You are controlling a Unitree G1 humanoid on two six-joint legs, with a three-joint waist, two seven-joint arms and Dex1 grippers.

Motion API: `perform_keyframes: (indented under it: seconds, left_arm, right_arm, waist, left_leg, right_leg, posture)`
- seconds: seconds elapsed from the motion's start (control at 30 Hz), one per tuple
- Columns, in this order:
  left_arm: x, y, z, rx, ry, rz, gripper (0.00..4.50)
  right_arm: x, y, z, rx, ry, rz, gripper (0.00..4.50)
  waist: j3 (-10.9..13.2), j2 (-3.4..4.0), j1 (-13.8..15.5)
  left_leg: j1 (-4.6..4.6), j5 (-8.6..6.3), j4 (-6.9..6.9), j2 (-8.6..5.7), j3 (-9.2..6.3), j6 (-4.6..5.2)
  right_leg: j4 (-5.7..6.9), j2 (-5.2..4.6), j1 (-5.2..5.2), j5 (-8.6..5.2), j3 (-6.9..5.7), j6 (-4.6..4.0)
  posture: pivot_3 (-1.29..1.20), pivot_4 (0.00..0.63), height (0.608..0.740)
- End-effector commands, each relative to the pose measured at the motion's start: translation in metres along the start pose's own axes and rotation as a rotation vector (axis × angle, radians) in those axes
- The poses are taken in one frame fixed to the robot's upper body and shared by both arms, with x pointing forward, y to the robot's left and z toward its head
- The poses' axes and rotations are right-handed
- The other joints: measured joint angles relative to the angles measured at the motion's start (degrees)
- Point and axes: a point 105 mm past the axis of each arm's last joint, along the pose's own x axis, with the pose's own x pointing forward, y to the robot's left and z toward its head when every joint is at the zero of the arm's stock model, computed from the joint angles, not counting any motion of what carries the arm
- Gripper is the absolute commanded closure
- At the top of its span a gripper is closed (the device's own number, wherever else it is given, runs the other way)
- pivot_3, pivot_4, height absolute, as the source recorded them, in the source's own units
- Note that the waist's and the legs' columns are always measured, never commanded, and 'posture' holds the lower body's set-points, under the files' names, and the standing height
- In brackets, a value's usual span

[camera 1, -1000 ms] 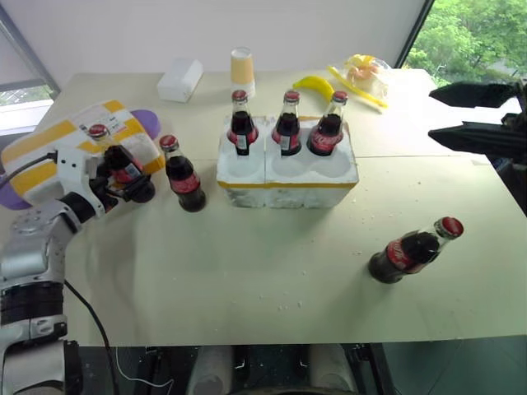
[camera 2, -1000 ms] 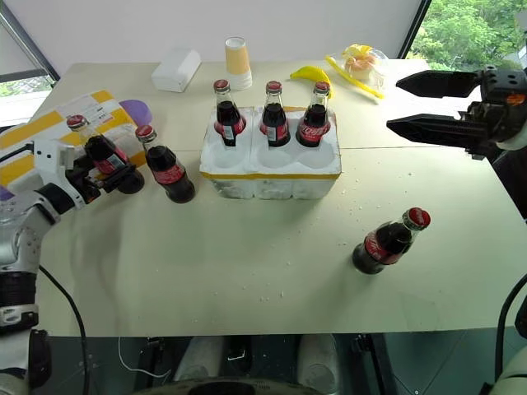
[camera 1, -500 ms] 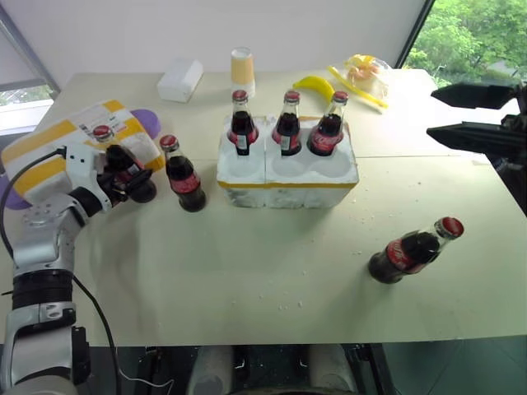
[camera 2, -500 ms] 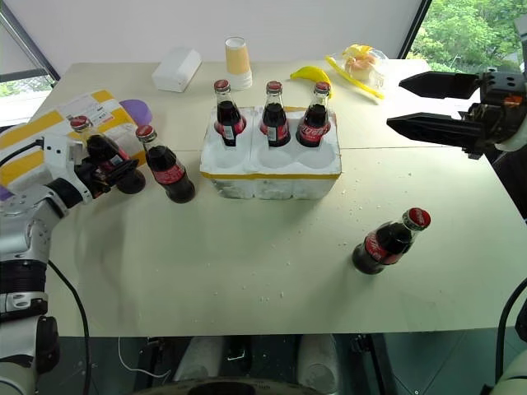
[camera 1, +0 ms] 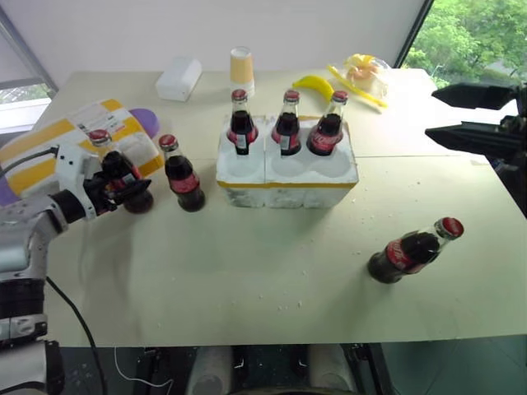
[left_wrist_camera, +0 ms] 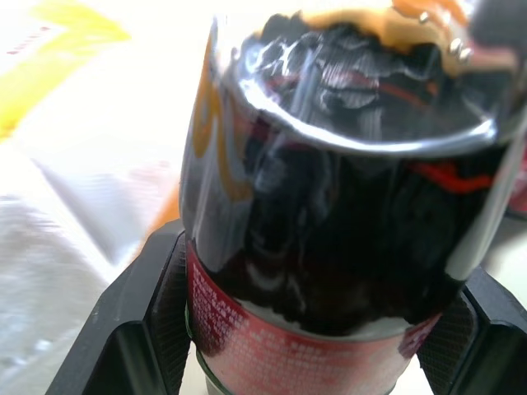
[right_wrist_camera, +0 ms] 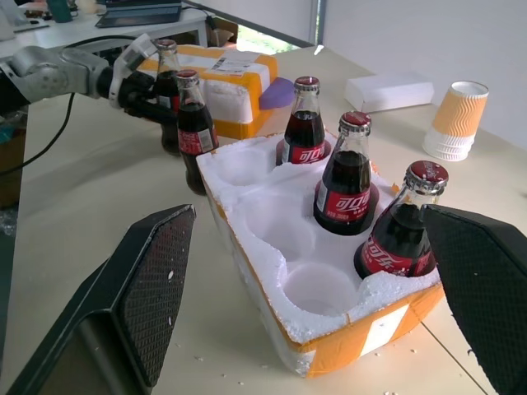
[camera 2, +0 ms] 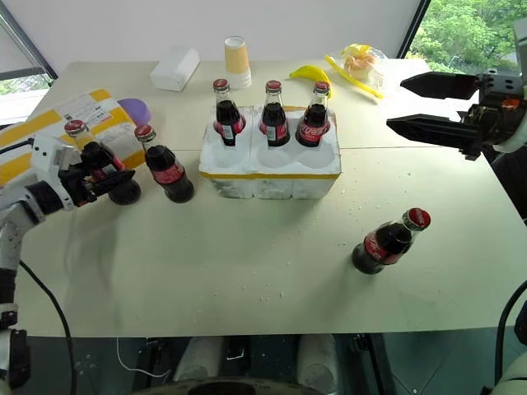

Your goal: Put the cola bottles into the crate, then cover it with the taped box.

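1. Now clamping a cola bottle (camera 1: 120,171) between the black fingers of the left gripper (camera 1: 115,183), low on the glass near the label, cap leaning away from the crate (camera 1: 286,169).
2. Sitting squarely between the jaws in the left wrist view, with the bottle's long axis running roughly crosswise to the fingers.
3. Hanging spread and empty at the far side of the table (camera 1: 247,263), the right gripper (camera 2: 428,105), jaws wide apart with nothing between them.
4. Lying well off to the held bottle's side, the crate, with a second bottle (camera 1: 180,174) standing between jaws and crate, just beside the grasp.
5. Filling the crate's back row, three bottles (camera 1: 286,123); showing bare, the three front wells (right_wrist_camera: 280,239) nearest the robot.
6. Standing upright nearer the right gripper, below and short of those jaws, the last bottle (camera 1: 409,250), long axis vertical, cap pointing up.
7. Sitting right behind the left jaws, the taped box (camera 1: 62,144), not yet needed.
8. Judging the coming move: carrying past the standing neighbour, tipping upright, then lowering into a front well.
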Motion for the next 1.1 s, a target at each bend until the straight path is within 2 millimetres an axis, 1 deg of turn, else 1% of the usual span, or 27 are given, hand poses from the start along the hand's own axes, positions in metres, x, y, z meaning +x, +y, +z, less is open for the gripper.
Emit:
perform_keyframes:
  seconds: [0.03,0.13,0.23,0.43,0.5,0.53,0.67,0.7,0.8,0.9,0.97,1.1]
  left_arm:
    - [-0.021,-0.012,0.044,0.100,-0.077,-0.078,1.66]
    - [-0.032,-0.030,0.057,0.116,-0.053,-0.186,1.66]
    - [-0.042,-0.048,0.078,0.139,-0.034,-0.313,1.66]
    - [-0.055,-0.082,0.134,0.235,-0.028,-0.569,1.66]
    - [-0.057,-0.092,0.154,0.276,-0.047,-0.643,1.66]
    - [-0.054,-0.097,0.165,0.295,-0.070,-0.674,1.66]
    - [-0.032,-0.118,0.204,0.330,-0.156,-0.771,1.66]
    - [-0.026,-0.123,0.211,0.339,-0.169,-0.792,1.66]
    - [0.002,-0.137,0.225,0.377,-0.190,-0.807,1.66]
    - [0.030,-0.152,0.232,0.385,-0.187,-0.798,1.66]
    - [0.046,-0.162,0.230,0.375,-0.166,-0.786,1.66]
    - [0.066,-0.183,0.226,0.370,-0.155,-0.786,1.66]
  right_arm:
    - [-0.005,-0.001,0.005,-0.034,-0.022,-0.018,0.00]
    - [-0.004,-0.003,0.002,-0.030,-0.022,-0.020,0.00]
    - [-0.002,-0.003,-0.001,-0.027,-0.020,-0.018,0.00]
    - [0.001,-0.005,-0.004,-0.024,-0.026,-0.017,0.00]
    - [0.001,-0.005,-0.005,-0.023,-0.030,-0.020,0.00]
    - [0.001,-0.005,-0.005,-0.022,-0.032,-0.022,0.00]
    - [0.001,-0.005,-0.006,-0.017,-0.043,-0.033,0.00]
    - [0.002,-0.005,-0.006,-0.017,-0.044,-0.035,0.00]
    - [0.002,-0.004,-0.006,-0.016,-0.051,-0.044,0.00]
    - [0.000,-0.002,-0.006,-0.015,-0.059,-0.059,0.00]
    - [0.000,-0.001,-0.007,-0.013,-0.063,-0.071,0.00]
    - [-0.002,0.002,-0.010,-0.004,-0.066,-0.089,0.00]
  waist:
    - [0.0,0.00,0.1]
    - [0.0,0.00,0.1]
    - [0.0,0.00,0.1]
    - [0.1,-0.06,0.2]
    - [0.1,-0.04,0.2]
    - [0.1,-0.04,0.2]
    - [0.1,-0.04,0.5]
    - [0.1,-0.04,0.6]
    - [0.1,-0.04,0.7]
    - [0.1,-0.04,1.0]
    - [0.1,-0.03,1.1]
    - [0.1,-0.06,1.1]
  left_leg:
    - [0.00,0.00,0.00,0.00,0.00,0.00]
    - [0.00,0.00,0.00,0.00,0.01,0.00]
    - [-0.01,0.00,0.00,0.02,0.01,-0.01]
    - [-0.04,0.00,0.00,-0.04,0.01,-0.01]
    - [-0.02,0.00,0.00,-0.07,0.04,-0.01]
    - [0.00,0.01,0.00,-0.09,0.05,-0.01]
    - [0.04,0.05,0.07,-0.14,0.11,-0.03]
    - [0.04,0.05,0.10,-0.15,0.11,-0.03]
    - [0.04,0.05,0.13,-0.16,0.11,-0.02]
    - [0.05,0.07,0.12,-0.16,0.10,-0.02]
    - [0.04,0.07,0.12,-0.16,0.09,-0.02]
    - [0.02,0.07,0.10,-0.15,0.08,-0.02]
  right_leg:
    - [0.01,0.00,0.00,0.00,0.00,0.00]
    - [0.02,0.00,-0.01,0.00,0.00,-0.01]
    - [0.01,-0.01,-0.03,-0.01,0.00,0.00]
    - [0.05,0.01,-0.04,-0.02,0.01,0.00]
    - [0.01,0.03,0.00,-0.01,0.01,0.00]
    - [0.03,0.04,0.03,-0.02,0.01,0.02]
    - [0.12,0.08,0.14,-0.07,-0.02,0.10]
    - [0.13,0.08,0.15,-0.08,-0.02,0.11]
    - [0.11,0.07,0.18,-0.09,-0.01,0.13]
    - [0.17,0.08,0.16,-0.12,-0.01,0.17]
    - [0.17,0.08,0.14,-0.12,-0.01,0.18]
    - [0.13,0.08,0.12,-0.13,0.00,0.19]
  posture:
    - [0.00,0.150,0.740]
    - [0.00,0.150,0.740]
    - [0.00,0.150,0.740]
    - [0.00,0.150,0.740]
    - [0.00,0.150,0.740]
    - [0.00,0.150,0.740]
    - [0.00,0.150,0.740]
    - [0.00,0.150,0.740]
    - [0.00,0.150,0.740]
    - [0.00,0.150,0.740]
    - [0.00,0.150,0.740]
    - [0.00,0.150,0.740]
